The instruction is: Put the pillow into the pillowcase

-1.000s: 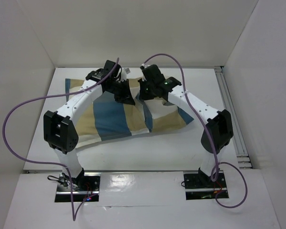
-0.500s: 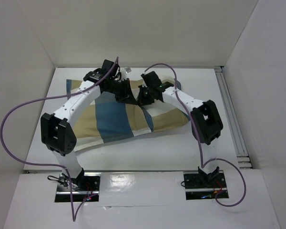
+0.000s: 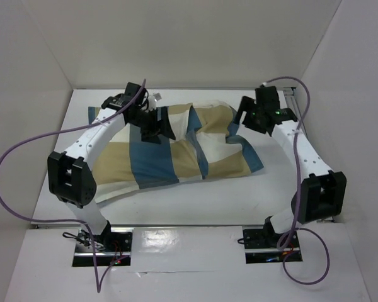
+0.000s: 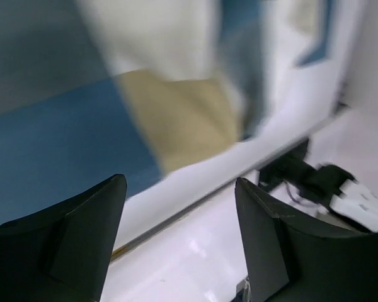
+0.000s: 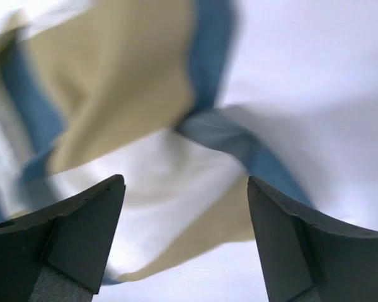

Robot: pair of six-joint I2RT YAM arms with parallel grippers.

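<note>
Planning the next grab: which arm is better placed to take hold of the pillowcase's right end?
Right. The right gripper, open, hovers at that end of the pillowcase; its wrist view shows a blue-edged fold just ahead. The left gripper, also open, is over the left-centre, farther away.

**White booth, even light**

A white table (image 3: 195, 204) fills the floor of a plain enclosure. A back wall (image 3: 189, 44), a left wall (image 3: 19, 94) and a right wall (image 3: 356, 82), all matte white, close it on three sides. A glossy white ledge (image 3: 189, 248) at the near edge mirrors bright patches. Light is soft and shadows are faint.
</note>
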